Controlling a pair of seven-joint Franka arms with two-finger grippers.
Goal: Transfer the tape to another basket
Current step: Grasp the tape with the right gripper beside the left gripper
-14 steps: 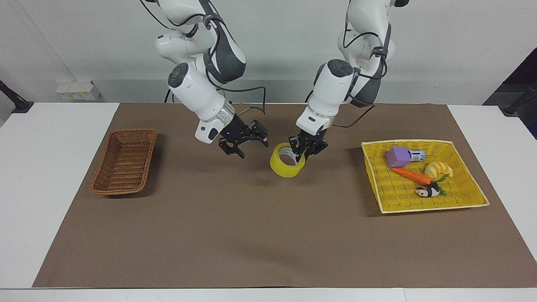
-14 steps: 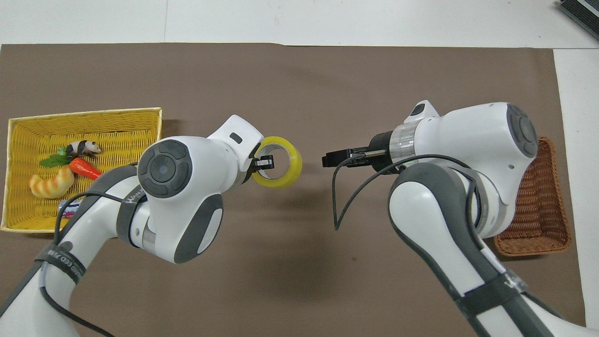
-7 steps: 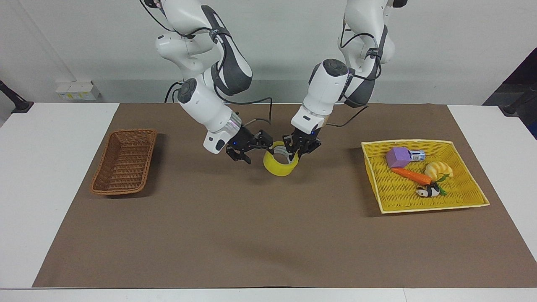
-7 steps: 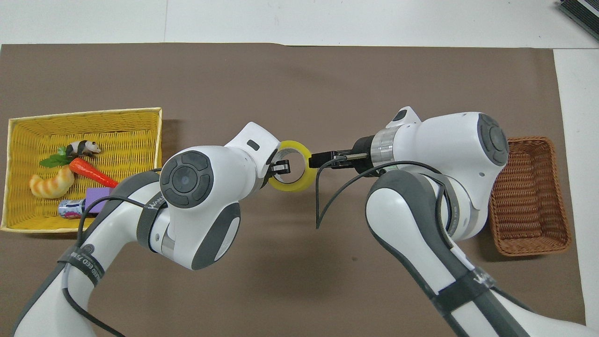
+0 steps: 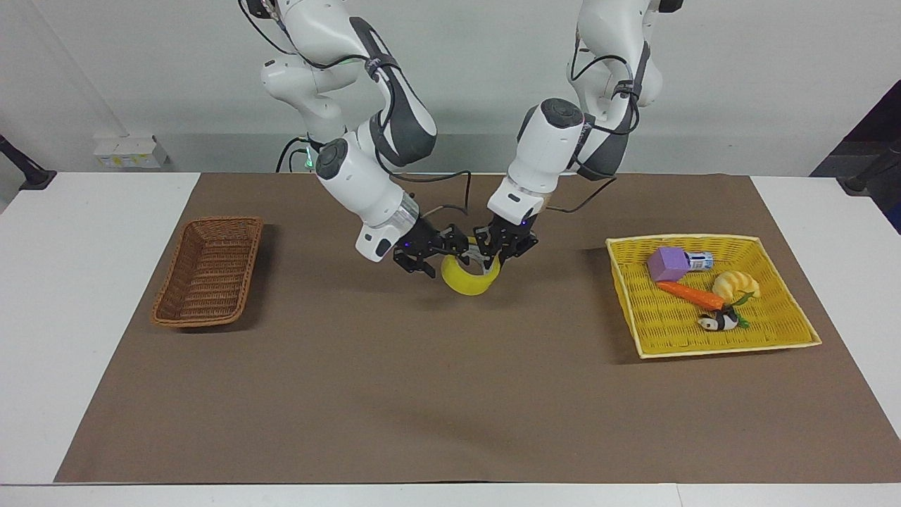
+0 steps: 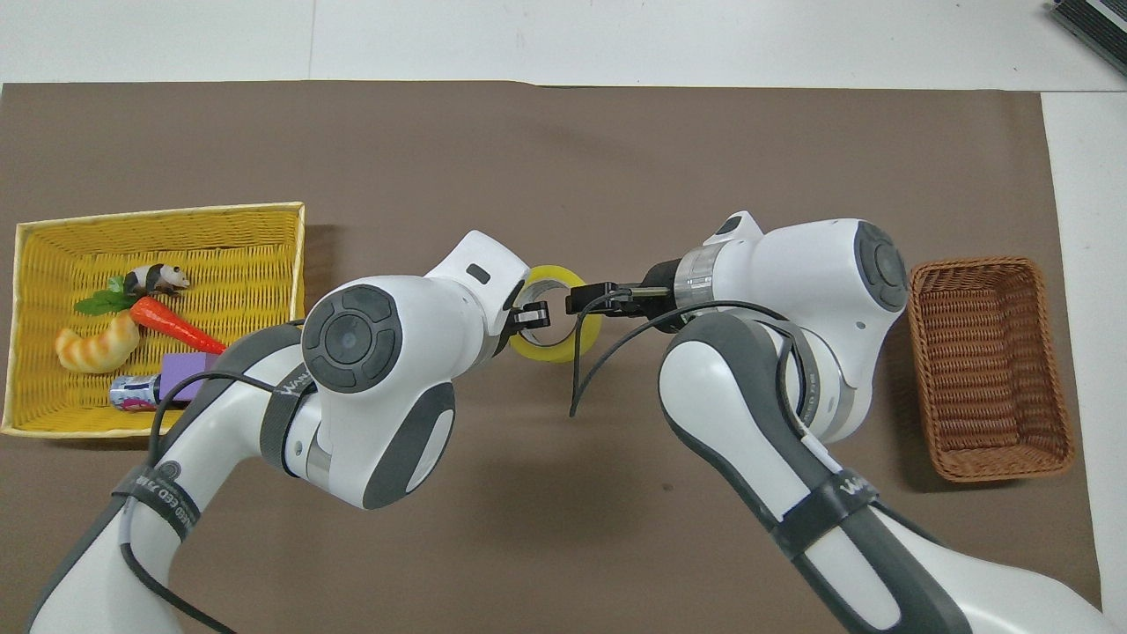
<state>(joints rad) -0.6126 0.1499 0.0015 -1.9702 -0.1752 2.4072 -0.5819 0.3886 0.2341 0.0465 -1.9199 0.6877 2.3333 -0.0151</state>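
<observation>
The yellow tape (image 5: 467, 283) (image 6: 548, 355) hangs just above the brown mat, midway between the two baskets. My left gripper (image 5: 495, 262) (image 6: 532, 313) is shut on the tape's rim, one finger inside the ring. My right gripper (image 5: 441, 255) (image 6: 578, 301) has come up against the rim on the roll's other edge; it is open, its fingers set on either side of the rim. The narrow brown wicker basket (image 5: 176, 282) (image 6: 990, 264) stands at the right arm's end of the table with nothing in it.
The yellow basket (image 5: 725, 346) (image 6: 158, 214) at the left arm's end holds a carrot (image 5: 690, 293), a purple block (image 5: 668, 263), a small can, a croissant toy (image 5: 735, 284) and a panda figure. The brown mat (image 5: 422, 394) covers the table's middle.
The left gripper carried the tape a little toward the right arm's end. The right arm swung in from beside the roll until its fingers reached the rim, and they have begun to narrow.
</observation>
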